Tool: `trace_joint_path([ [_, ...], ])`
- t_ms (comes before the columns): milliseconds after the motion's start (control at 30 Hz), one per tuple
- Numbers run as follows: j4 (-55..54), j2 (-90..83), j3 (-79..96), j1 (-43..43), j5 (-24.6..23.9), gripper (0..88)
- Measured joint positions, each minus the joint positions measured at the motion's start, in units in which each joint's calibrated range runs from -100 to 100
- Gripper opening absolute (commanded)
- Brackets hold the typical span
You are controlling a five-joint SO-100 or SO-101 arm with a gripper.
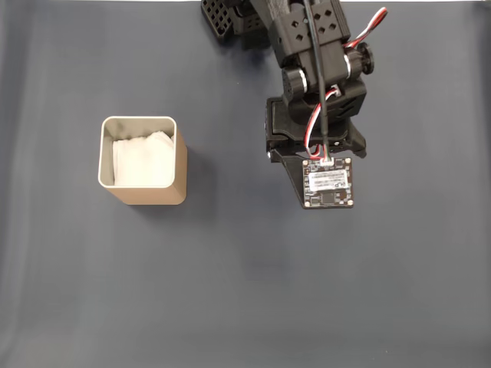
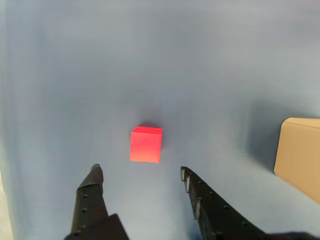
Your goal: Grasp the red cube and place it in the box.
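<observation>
In the wrist view the small red cube (image 2: 146,144) rests on the blue-grey mat, just beyond my two black fingertips. My gripper (image 2: 140,170) is open, its jaws spread wider than the cube, with nothing between them. The tan box (image 2: 299,155) shows at the right edge of that view. From the fixed view, the box (image 1: 143,192) stands upright at centre left with white paper inside. The black arm (image 1: 314,92) reaches down from the top, and its wrist camera board covers the cube and the fingers there.
A dark blue-grey mat (image 1: 245,291) covers the whole table. The arm's base (image 1: 230,19) sits at the top edge. Open mat lies between the arm and the box and across the lower half.
</observation>
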Motion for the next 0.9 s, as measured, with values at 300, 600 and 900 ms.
trace_joint_path([
  [300,-2.4,1.3,0.7,0.0,-0.4,39.4],
  [600,-4.5,3.7,0.7,-0.1,-0.4,39.7],
  [900,-6.8,5.3,0.7,-0.1,-0.4,40.0],
])
